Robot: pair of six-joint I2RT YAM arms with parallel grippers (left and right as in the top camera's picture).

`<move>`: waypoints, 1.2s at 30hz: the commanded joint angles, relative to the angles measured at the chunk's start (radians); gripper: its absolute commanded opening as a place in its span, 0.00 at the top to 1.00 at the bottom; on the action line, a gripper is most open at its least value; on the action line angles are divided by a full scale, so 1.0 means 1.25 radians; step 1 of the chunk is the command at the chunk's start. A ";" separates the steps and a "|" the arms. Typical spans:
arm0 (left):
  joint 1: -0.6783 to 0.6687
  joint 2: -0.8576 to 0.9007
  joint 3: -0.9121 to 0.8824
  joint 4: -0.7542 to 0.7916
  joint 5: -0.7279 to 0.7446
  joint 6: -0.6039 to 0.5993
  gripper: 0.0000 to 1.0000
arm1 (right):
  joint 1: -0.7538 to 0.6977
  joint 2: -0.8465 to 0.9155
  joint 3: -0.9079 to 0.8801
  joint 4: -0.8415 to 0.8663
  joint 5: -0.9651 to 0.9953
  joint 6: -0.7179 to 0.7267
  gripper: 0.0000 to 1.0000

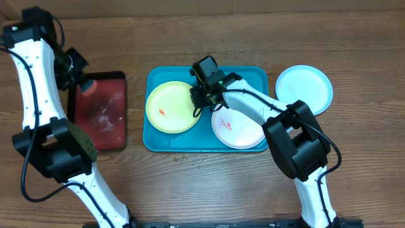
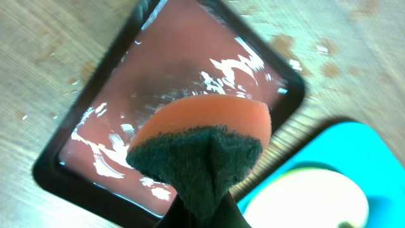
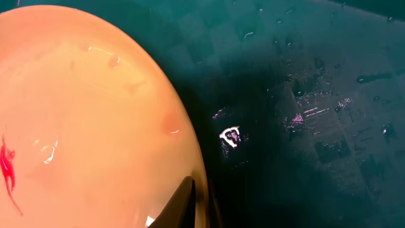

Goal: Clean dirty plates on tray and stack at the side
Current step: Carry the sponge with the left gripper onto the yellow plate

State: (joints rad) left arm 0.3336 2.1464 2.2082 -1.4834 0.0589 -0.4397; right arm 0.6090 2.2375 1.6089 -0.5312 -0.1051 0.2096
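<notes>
Overhead: left gripper (image 1: 82,81) clamps a sponge (image 2: 209,136) at upper left, right gripper (image 1: 201,95) pinches the yellow-green plate (image 1: 168,109) by its rim at centre; scrubbing looks next, sponge carried across.

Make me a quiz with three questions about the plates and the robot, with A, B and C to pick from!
1. Where is the blue plate?
A) on the red tray
B) on top of another plate
C) on the table, right of the teal tray

2. How many plates lie on the teal tray?
A) one
B) two
C) three

3. What is the left gripper doing?
A) pinching a sponge
B) hanging open with nothing in it
C) lifting a plate

Answers:
1 C, because the blue plate sits on bare wood outside the teal tray's right rim.
2 B, because only the yellow plate and the white plate are inside the tray.
3 A, because the orange and dark green sponge is squeezed in its fingers, above the red tray.
</notes>
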 commanded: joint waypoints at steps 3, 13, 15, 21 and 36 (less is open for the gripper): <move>-0.028 -0.012 -0.045 -0.004 0.055 0.065 0.96 | 0.000 0.028 -0.029 0.000 0.021 0.000 0.91; -0.171 -0.012 -0.307 0.099 0.114 0.187 0.96 | 0.000 0.028 -0.029 -0.005 0.021 0.000 0.96; -0.205 -0.012 -0.307 0.112 0.115 0.204 0.96 | 0.000 0.028 -0.029 -0.007 0.021 0.000 0.96; -0.289 -0.012 -0.298 0.149 0.115 0.200 0.96 | 0.000 0.028 -0.029 -0.007 0.021 0.000 0.96; -0.403 -0.012 -0.427 0.345 0.113 0.093 0.96 | -0.003 0.028 -0.029 -0.014 0.066 0.043 0.96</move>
State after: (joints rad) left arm -0.1516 2.1452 1.7199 -1.0740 0.1844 -0.2813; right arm 0.6086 2.2372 1.6081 -0.5205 -0.0910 0.2386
